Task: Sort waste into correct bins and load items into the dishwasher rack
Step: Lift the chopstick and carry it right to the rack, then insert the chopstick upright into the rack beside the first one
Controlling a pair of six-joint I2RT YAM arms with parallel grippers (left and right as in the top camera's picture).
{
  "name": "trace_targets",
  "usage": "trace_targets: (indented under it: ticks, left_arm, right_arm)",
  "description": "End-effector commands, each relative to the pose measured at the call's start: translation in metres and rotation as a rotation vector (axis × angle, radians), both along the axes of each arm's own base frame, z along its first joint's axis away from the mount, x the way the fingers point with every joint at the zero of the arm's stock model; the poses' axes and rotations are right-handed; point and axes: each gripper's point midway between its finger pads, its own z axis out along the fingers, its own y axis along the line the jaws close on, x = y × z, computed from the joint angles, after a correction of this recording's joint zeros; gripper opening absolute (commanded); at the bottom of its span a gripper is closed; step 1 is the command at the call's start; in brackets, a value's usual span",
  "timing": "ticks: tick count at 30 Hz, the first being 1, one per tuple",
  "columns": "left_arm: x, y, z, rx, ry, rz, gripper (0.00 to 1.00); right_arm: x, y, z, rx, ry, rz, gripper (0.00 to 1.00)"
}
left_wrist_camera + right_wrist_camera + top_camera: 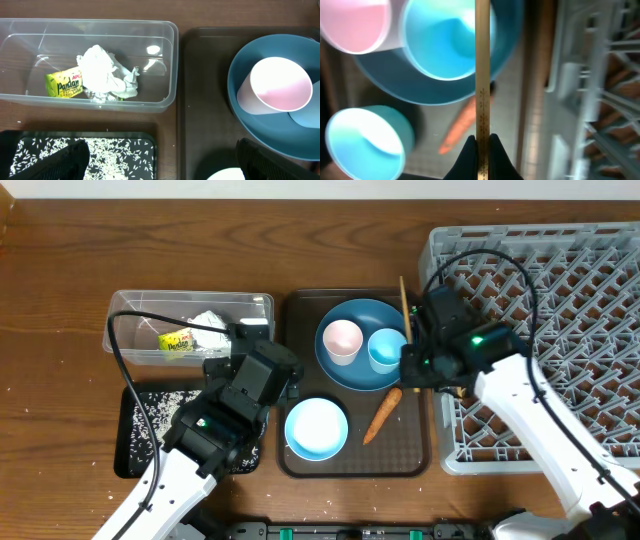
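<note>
Wooden table (pixel 60 280), brown, carrying all the entries below.

**Item in hand:** wooden chopsticks (pixel 482 60). The right gripper (pixel 482 145) is closed tight on them. They hang over the brown tray (pixel 350 470), above the dark-blue plate (pixel 365 315). Whether both sticks are in the pinch cannot be told.

**Handling (judged):**
- Light, stiff, thin and smooth.
- Likely to swivel in a narrow pinch, so a hold nearer mid-length would steady them.
- Slim enough to slip through the lattice of the dishwasher rack (pixel 560 270).

**Nearby:**
- The white-pink cup (pixel 342 340) and light-blue cup (pixel 385 348) stand on the plate, beside the long free end.
- The carrot (pixel 382 415) and light-blue bowl (pixel 316 428) are on the tray.
- The rack's near wall is just beside the tray and must be cleared.

**Left gripper (pixel 162 150):** spread wide, empty, near the clear tub (pixel 190 297) and black tray (pixel 140 430).
- Tub: tissue (pixel 102 70), wrapper (pixel 62 85).
- Black tray: rice (pixel 120 155).
</note>
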Motion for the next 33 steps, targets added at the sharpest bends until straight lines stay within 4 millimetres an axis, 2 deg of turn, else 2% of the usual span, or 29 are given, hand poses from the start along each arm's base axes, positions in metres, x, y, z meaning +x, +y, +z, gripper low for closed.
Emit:
trace_targets:
  ticks: [1, 4, 11, 21, 33]
  left_arm:
    - [0.003, 0.002, 0.007, 0.01, -0.016, 0.003, 0.96]
    - [0.003, 0.002, 0.007, 0.01, -0.016, 0.003, 0.95]
    - [0.003, 0.001, 0.007, 0.01, -0.015, 0.003, 0.96]
    - [0.003, 0.002, 0.007, 0.01, -0.016, 0.003, 0.96]
    - [0.003, 0.001, 0.007, 0.01, -0.016, 0.003, 0.96]
  right_arm:
    - [0.005, -0.026, 0.002, -0.086, -0.03, 0.018, 0.01]
    - [0.007, -0.042, 0.001, -0.128, -0.025, -0.019, 0.01]
    - [0.009, -0.057, 0.001, -0.163, -0.024, 0.032, 0.01]
    - [0.007, -0.088, 0.003, -0.333, -0.026, 0.003, 0.01]
    - [0.007, -0.089, 0.002, -0.342, -0.025, 0.002, 0.01]
